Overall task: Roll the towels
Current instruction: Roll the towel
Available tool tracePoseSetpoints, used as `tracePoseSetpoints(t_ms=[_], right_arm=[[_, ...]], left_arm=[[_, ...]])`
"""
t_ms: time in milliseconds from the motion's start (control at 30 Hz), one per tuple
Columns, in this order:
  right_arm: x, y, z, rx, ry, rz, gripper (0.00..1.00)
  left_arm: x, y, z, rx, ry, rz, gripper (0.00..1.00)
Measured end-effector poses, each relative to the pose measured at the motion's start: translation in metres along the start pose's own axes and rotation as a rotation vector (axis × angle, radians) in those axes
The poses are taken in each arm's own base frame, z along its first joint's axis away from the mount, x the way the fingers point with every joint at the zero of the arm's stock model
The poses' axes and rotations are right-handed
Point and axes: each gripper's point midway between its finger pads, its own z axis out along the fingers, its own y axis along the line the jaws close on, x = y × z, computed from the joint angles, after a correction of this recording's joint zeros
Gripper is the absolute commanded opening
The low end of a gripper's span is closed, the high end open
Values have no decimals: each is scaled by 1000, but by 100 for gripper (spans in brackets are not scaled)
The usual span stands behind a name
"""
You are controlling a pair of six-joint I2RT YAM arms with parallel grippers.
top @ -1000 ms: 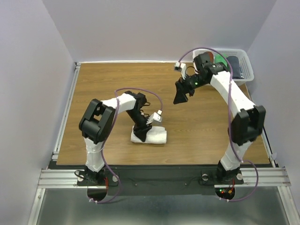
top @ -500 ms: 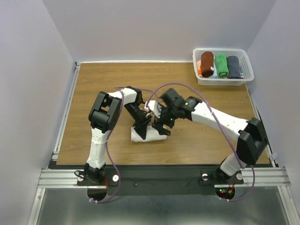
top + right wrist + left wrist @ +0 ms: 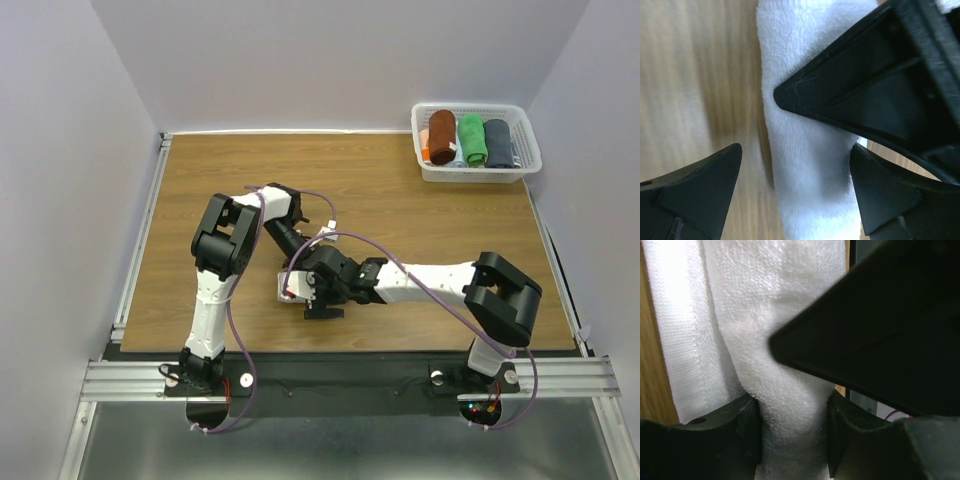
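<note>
Near the front middle of the table (image 3: 220, 180), just ahead of the two arm bases, lies the white towel (image 3: 750, 300). From above, only a small pale corner of it shows, as both arms crowd over it. Close up, the cloth is plain white with a fine nubbly pile, gathered into a thick, narrow bundle. A flatter hemmed strip runs along one long side. Whether it is a true roll or only a fold cannot be told.

The left gripper (image 3: 792, 405) pinches the bundle, with a finger pressed to the cloth on each side, and the towel narrows between them. The right gripper (image 3: 796, 150) stands spread wide, straddling the rounded end of the same towel. One finger is clear of the cloth, with bare wood between. The tips of the two grippers nearly meet over the towel.

The dark blue-grey towel (image 3: 497, 143) sits rolled in the white basket (image 3: 470, 174) at the far right corner, well apart from the arms. It lies just beside a green towel (image 3: 472, 138), with a rust-brown towel (image 3: 440, 135) next along.
</note>
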Motion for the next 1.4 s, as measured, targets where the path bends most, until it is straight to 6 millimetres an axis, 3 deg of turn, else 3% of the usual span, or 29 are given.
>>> tracePoseSetpoints(t_ms=[33,67,133,167,200,233,267,300,400,567,700,833,900,967,1100,1167,1400], right_arm=[[3,0,4,11,2,-9,84],[5,-1,7,24,5,-17,84],[7,-5,11,55,3,-43,38],[9,-7,12,68,8,-47,28],[8,-9,13,81,0,-47,21],[7,-10,14,86,-7,-53,15],[6,-11,15,91,-17,-51,4],[6,-11,15,94,-23,-50,1],[5,-9,15,90,-39,-44,1],[7,-4,15,43,-52,-11,1],[7,-4,11,-57,-74,89,0],[11,-8,10,-171,-84,218,0],[12,-11,9,-223,-91,278,1],[12,-14,10,-292,-100,353,1],[13,-18,11,-408,-122,468,1],[16,-21,11,-465,-135,527,1],[19,-13,9,-597,-132,622,5]], left_arm=[[0,0,0,0,-1,-3,55],[0,0,-1,0,-1,-3,55],[1,0,-1,-1,-2,-4,61],[1,0,-2,-1,-3,-6,64],[1,0,-2,0,-3,-7,71],[1,0,-2,1,-5,-9,89],[0,-2,-3,6,-14,-17,98],[-1,-8,-5,27,-31,-50,99],[0,-10,-15,9,-45,-52,99],[4,6,-44,-107,-63,4,99],[2,25,-91,-280,-122,84,99],[-3,36,-155,-499,-213,178,99],[-5,28,-190,-639,-265,243,99],[-4,10,-206,-749,-281,307,99],[-1,-29,-191,-865,-261,445,99],[3,-42,-161,-887,-218,527,99],[13,-34,-69,-841,-55,680,99]])
